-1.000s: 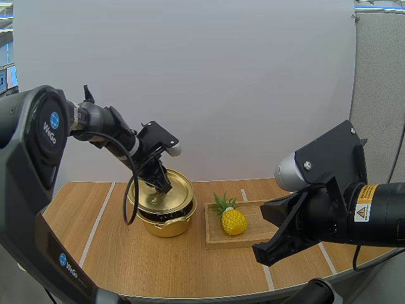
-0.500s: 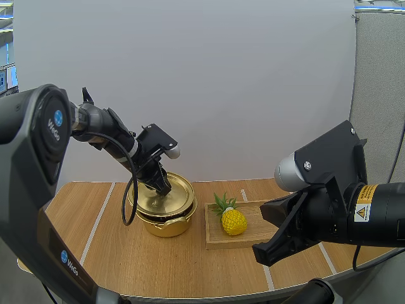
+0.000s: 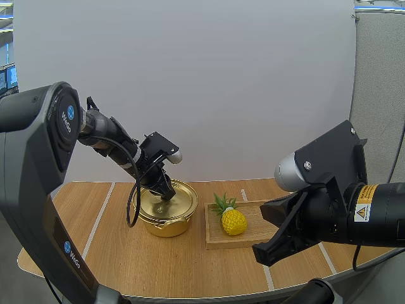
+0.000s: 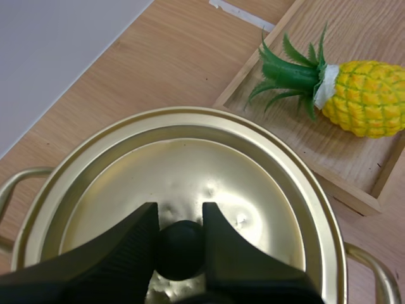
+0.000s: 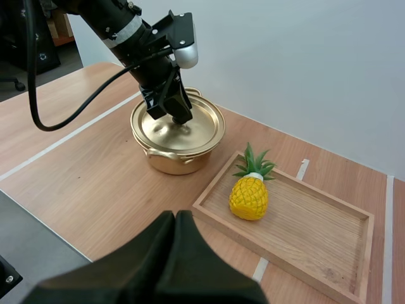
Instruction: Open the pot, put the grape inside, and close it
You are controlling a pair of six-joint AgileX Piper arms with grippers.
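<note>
A golden pot (image 3: 166,225) stands on the wooden table with its golden lid (image 4: 253,190) seated level on it. My left gripper (image 3: 168,195) reaches down onto the lid, and its two fingers pinch the black knob (image 4: 180,244) between them. A yellow toy pineapple (image 3: 233,220) with green leaves lies in a wooden tray (image 3: 253,237) right of the pot. My right gripper (image 5: 176,215) hangs above the table's front edge, near the tray, its fingers together as one dark wedge holding nothing.
The pot's side handles (image 4: 373,272) stick out past the lid's rim. The tray (image 5: 316,253) has bare wood on the far side of the pineapple (image 5: 249,196). White tape lines (image 3: 98,218) cross the table, with open wood left of and in front of the pot.
The lid was held tilted above the pot; my left gripper has brought it down and slightly right, and it now rests flat on the pot. The right arm has not moved.
</note>
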